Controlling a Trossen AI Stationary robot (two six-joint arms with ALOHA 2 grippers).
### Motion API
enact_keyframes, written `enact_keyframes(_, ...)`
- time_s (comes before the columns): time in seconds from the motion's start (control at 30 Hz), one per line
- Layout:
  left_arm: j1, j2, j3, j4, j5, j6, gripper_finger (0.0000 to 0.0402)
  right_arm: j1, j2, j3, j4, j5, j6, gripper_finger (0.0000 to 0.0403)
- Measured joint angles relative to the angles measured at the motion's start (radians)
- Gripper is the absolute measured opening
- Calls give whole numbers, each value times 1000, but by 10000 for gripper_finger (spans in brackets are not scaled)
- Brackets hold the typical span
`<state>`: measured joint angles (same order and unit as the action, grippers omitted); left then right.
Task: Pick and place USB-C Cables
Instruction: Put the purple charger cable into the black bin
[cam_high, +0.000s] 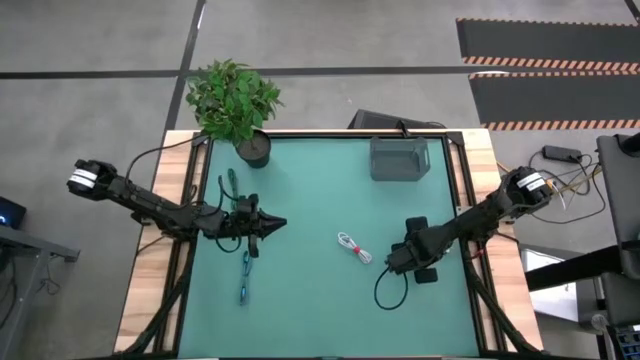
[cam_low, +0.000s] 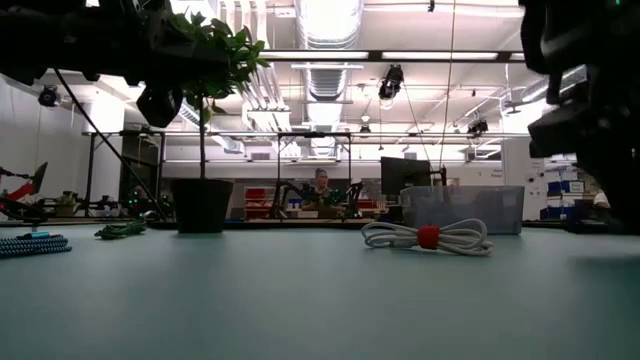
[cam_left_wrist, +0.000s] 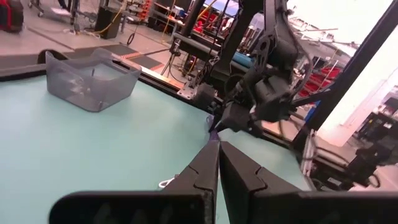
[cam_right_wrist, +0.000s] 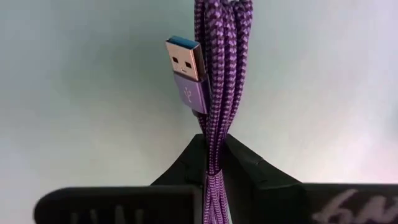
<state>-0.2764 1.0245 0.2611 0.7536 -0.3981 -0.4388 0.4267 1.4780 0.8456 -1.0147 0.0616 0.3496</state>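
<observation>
From above, over the green table mat (cam_high: 310, 300), the right gripper (cam_high: 400, 262) sat at the right side, just beside the white bundled cable with a red tie (cam_high: 354, 247). The left gripper (cam_high: 272, 225), fingers pressed together and empty, hovered at the left, between a dark green cable (cam_high: 229, 187) and a light blue braided cable (cam_high: 245, 276). One clear plastic bin (cam_high: 399, 158) and one potted plant (cam_high: 236, 100) stood at the far edge.

At table height, three cables lay flat on the mat, well apart.

Through the right wrist camera, the right gripper pinched a purple braided cable (cam_right_wrist: 219, 81) between its fingers (cam_right_wrist: 255, 171), making four cables.
</observation>
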Motion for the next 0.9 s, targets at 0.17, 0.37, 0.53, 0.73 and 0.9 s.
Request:
enact_keyframes(0.17, 1, -26, 8, 6, 0, 57, 0, -14, -45, 75, -7, 3, 25, 19)
enact_keyframes(0.37, 2, -86, 8, 8, -12, 132, 0, -72, -52, 230, -43, 17, -8, 19)
enact_keyframes(0.53, 2, -139, 8, 10, -15, 145, 0, -149, -22, 384, -102, 19, -58, 19)
enact_keyframes(0.73, 2, -199, 8, 85, -24, 250, 0, -260, 65, 575, -196, 20, -161, 20)
enact_keyframes(0.9, 2, -217, 2, 84, -24, 263, 0, -357, 167, 741, -325, 20, -277, 22)
